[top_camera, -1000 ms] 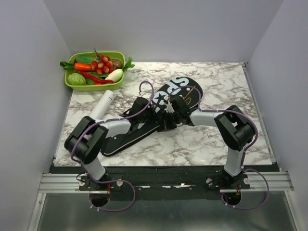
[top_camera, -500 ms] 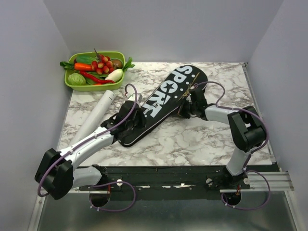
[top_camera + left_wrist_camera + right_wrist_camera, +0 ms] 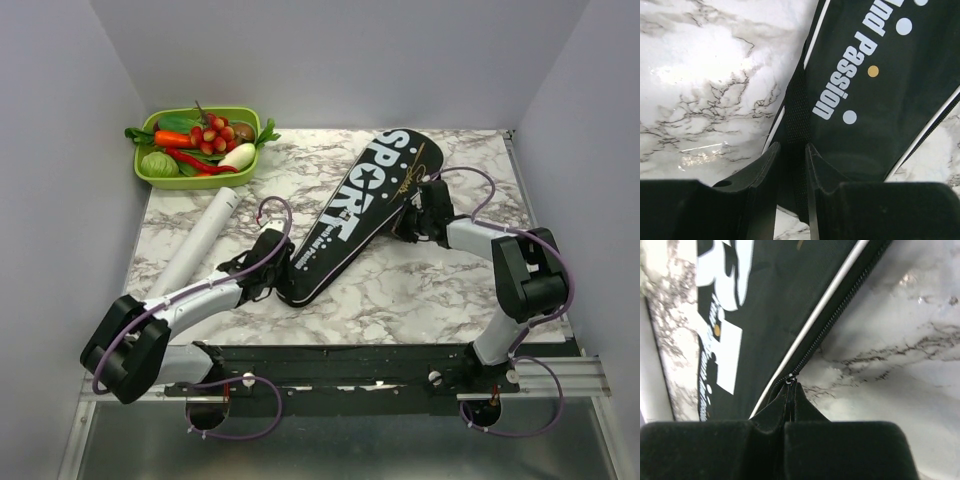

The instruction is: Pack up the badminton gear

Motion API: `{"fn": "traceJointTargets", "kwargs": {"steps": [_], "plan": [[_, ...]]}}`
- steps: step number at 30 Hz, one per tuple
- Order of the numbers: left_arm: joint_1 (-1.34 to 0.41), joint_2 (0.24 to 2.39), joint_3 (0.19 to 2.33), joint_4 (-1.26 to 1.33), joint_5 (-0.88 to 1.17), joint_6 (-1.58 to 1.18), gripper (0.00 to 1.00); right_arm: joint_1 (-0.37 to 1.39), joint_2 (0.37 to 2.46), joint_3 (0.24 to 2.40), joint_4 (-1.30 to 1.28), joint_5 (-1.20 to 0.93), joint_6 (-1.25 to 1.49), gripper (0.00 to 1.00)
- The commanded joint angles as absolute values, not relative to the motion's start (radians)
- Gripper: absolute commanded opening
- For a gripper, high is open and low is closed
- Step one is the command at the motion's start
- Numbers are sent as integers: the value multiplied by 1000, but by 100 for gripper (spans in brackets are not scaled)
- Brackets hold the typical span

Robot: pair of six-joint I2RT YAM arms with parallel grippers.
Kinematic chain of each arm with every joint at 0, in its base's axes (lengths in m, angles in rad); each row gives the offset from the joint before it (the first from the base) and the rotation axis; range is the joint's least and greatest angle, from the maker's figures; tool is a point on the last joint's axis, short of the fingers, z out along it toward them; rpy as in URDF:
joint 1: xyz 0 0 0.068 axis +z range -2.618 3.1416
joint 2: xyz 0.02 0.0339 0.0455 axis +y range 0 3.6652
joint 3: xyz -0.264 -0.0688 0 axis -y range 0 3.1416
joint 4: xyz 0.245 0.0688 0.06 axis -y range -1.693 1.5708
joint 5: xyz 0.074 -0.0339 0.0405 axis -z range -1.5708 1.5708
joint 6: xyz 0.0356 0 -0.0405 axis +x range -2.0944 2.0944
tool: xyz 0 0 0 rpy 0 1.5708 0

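The black racket-shaped bag point(image 3: 365, 200) lettered "SPORT" lies diagonally across the marble table point(image 3: 400, 290). My left gripper point(image 3: 277, 262) is closing on the bag's black mesh strap point(image 3: 796, 110) at its narrow near end. My right gripper point(image 3: 408, 222) is shut on the zipper pull point(image 3: 790, 380) on the bag's right edge point(image 3: 835, 315). The long white tube point(image 3: 200, 238) lies on the table left of the bag, apart from both grippers. The two rackets are out of view.
A green tray point(image 3: 185, 180) of toy vegetables stands at the far left corner. White walls close in the left, back and right. The table's front edge runs just before the arm bases.
The bag has shifted right and still lies flat and stretched out. My left gripper drew back toward the near left while the narrow end moved right. My right gripper slid right and farther along the bag's edge.
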State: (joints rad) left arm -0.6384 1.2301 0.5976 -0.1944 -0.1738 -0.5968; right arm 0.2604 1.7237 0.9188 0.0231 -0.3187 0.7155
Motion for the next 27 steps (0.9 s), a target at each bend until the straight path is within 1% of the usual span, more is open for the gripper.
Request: {"fn": "traceJointTargets", "kwargs": {"steps": [1, 6, 9, 12, 20, 25, 27], "plan": [[-635, 1298, 560, -75, -121, -623, 32, 265, 1712, 870, 21, -317, 676, 1], [-635, 1344, 500, -6, -101, -643, 28, 267, 1710, 824, 43, -353, 643, 1], [-638, 1374, 479, 37, -75, -652, 25, 294, 1692, 802, 52, -357, 626, 1], [-650, 1400, 466, 72, -61, -664, 23, 362, 1671, 776, 51, -353, 626, 1], [-678, 1413, 427, 147, -46, -693, 23, 679, 1637, 716, 124, -308, 736, 1], [-686, 1410, 411, 176, -18, -690, 23, 874, 1710, 747, 231, -336, 854, 1], [-695, 1404, 407, 183, -11, -686, 23, 913, 1744, 768, 273, -370, 899, 1]]}}
